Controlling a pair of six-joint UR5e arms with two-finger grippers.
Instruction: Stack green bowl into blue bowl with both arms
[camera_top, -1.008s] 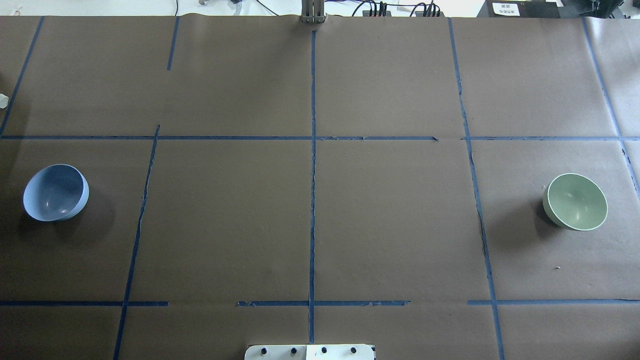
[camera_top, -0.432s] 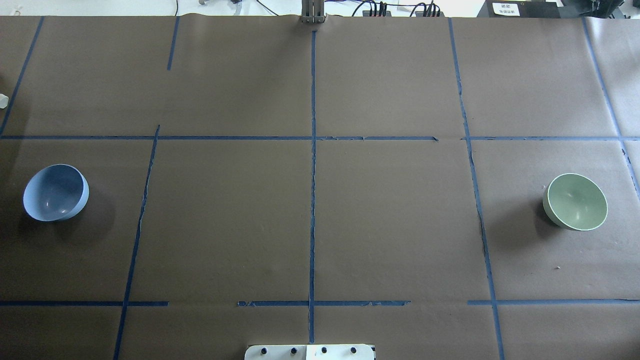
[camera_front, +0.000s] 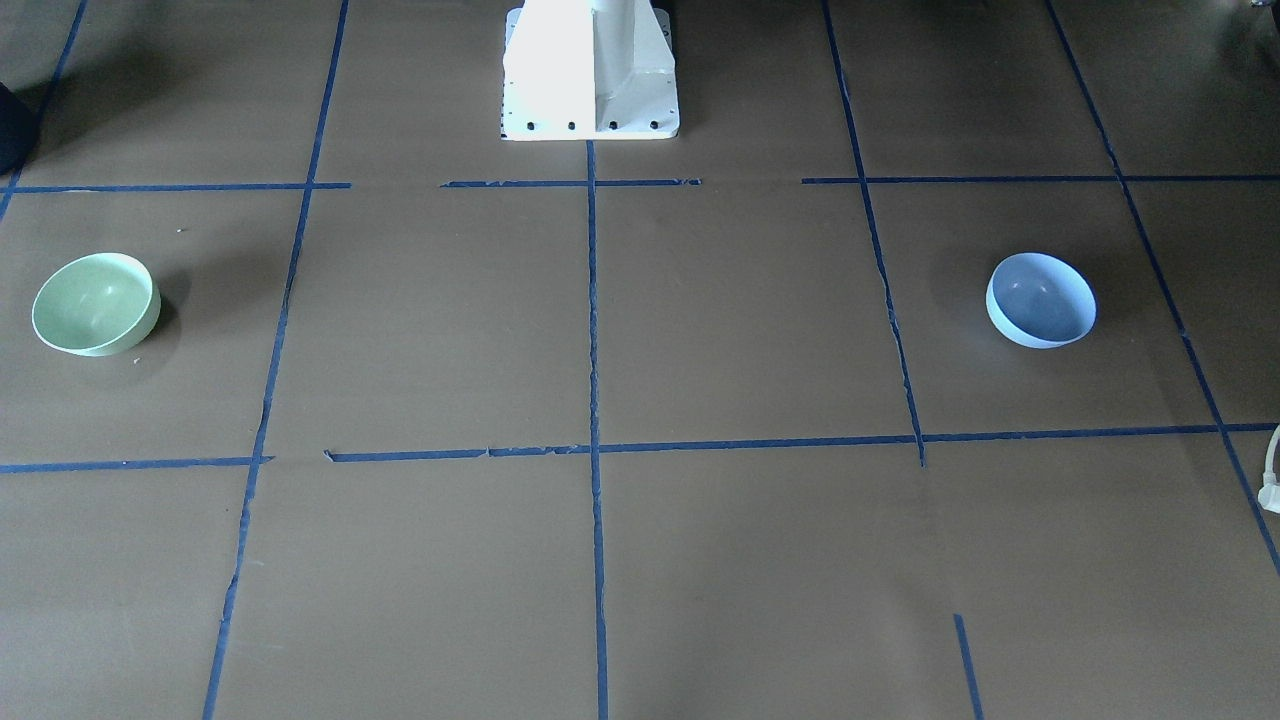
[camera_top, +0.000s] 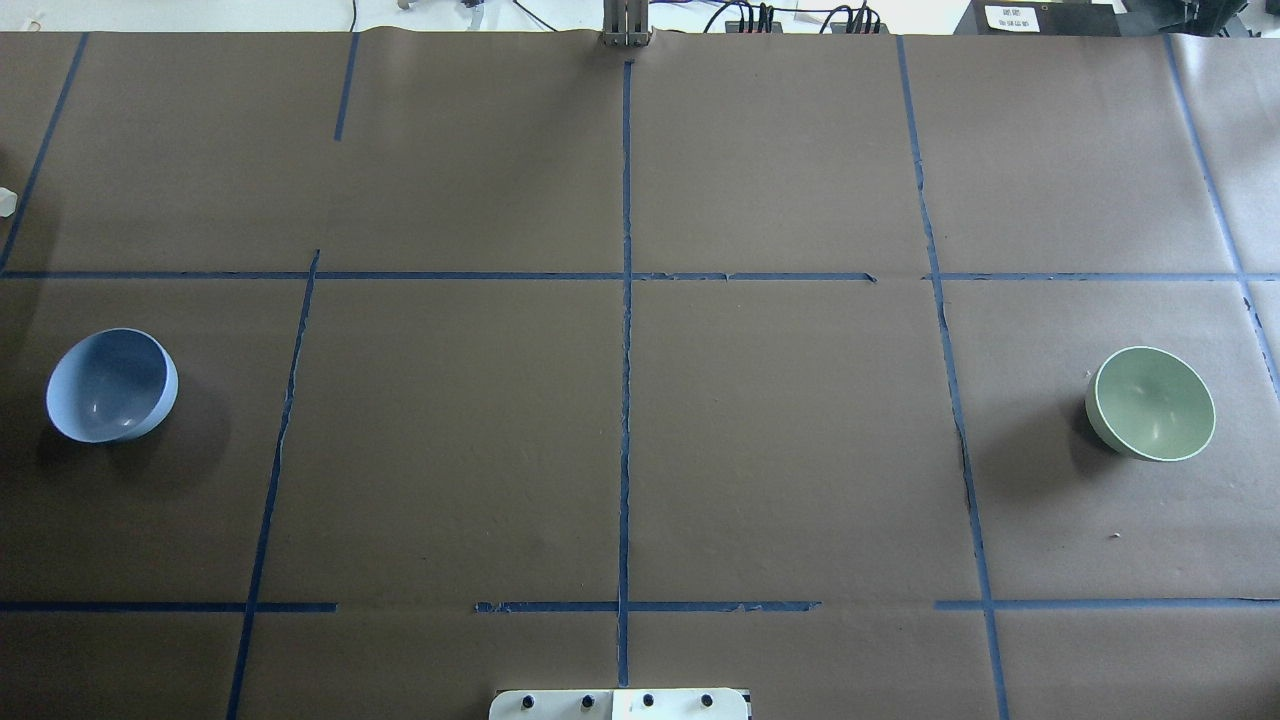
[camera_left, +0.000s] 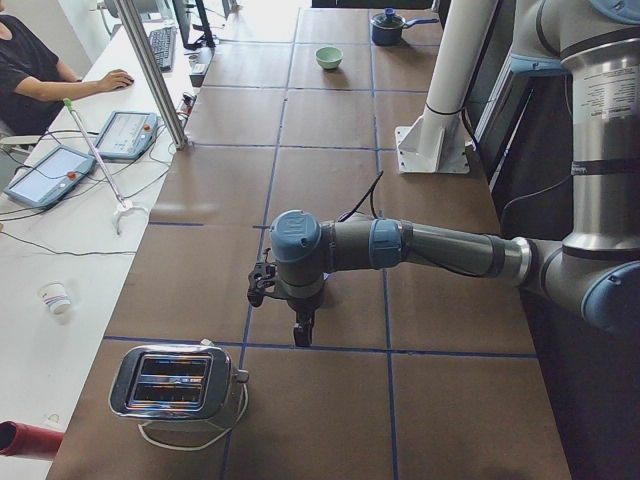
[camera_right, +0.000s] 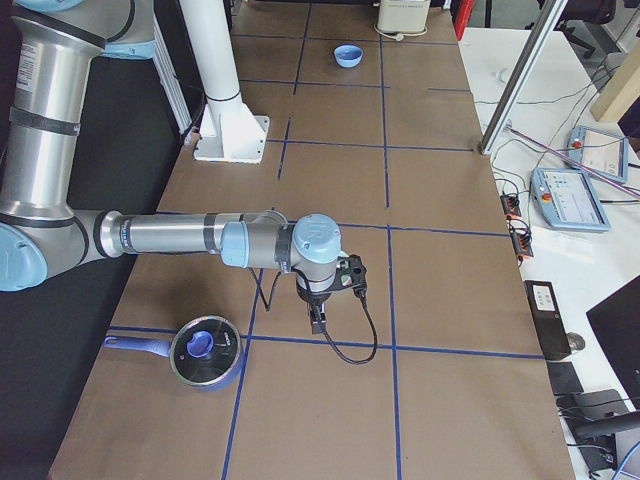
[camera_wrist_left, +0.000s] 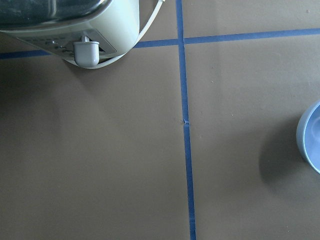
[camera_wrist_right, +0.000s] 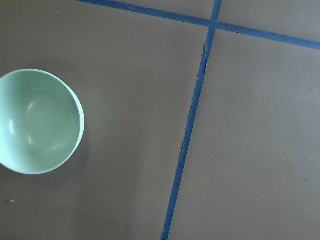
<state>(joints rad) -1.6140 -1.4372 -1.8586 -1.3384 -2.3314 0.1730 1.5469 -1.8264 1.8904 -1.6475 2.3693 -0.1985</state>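
Note:
The green bowl (camera_top: 1150, 403) sits upright at the table's right side; it also shows in the front view (camera_front: 95, 303), the left side view (camera_left: 328, 57) and the right wrist view (camera_wrist_right: 37, 121). The blue bowl (camera_top: 110, 385) sits upright at the table's left side, also in the front view (camera_front: 1040, 300), the right side view (camera_right: 348, 55) and at the left wrist view's edge (camera_wrist_left: 311, 137). The left gripper (camera_left: 303, 336) and the right gripper (camera_right: 318, 322) hang above the table near their bowls. I cannot tell whether either is open or shut.
A toaster (camera_left: 175, 385) with its cord stands at the table's left end, also in the left wrist view (camera_wrist_left: 75, 25). A lidded blue pot (camera_right: 205, 352) stands at the right end. The white pedestal (camera_front: 590, 70) is at the robot's side. An operator (camera_left: 40, 70) sits beside the table.

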